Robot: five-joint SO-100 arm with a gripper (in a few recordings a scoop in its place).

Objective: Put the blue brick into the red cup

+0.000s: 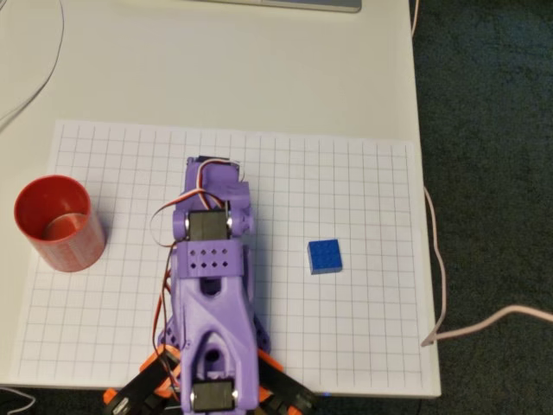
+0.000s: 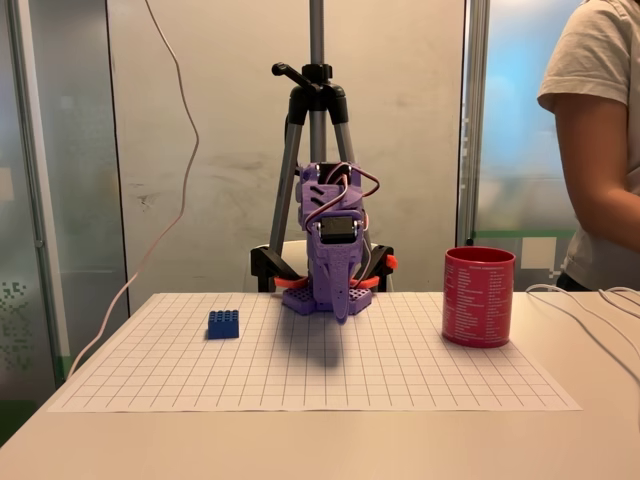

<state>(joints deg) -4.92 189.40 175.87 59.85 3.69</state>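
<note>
While the blue brick [image 1: 324,256] lies studs-up and square on the grid paper [image 1: 363,328], well apart from the red cup [image 1: 57,223], the cup stands upright. The purple arm [image 1: 212,285] stands between them. Its end effector [image 2: 341,308] points down; I cannot tell whether it is open.

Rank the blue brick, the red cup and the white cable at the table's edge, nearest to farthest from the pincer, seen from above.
The pincer hangs under the purple arm's top end.
1. Blue brick, to its right, and red cup, to its left: too close to call.
2. White cable, along the table's right edge: clearly farthest.
</note>
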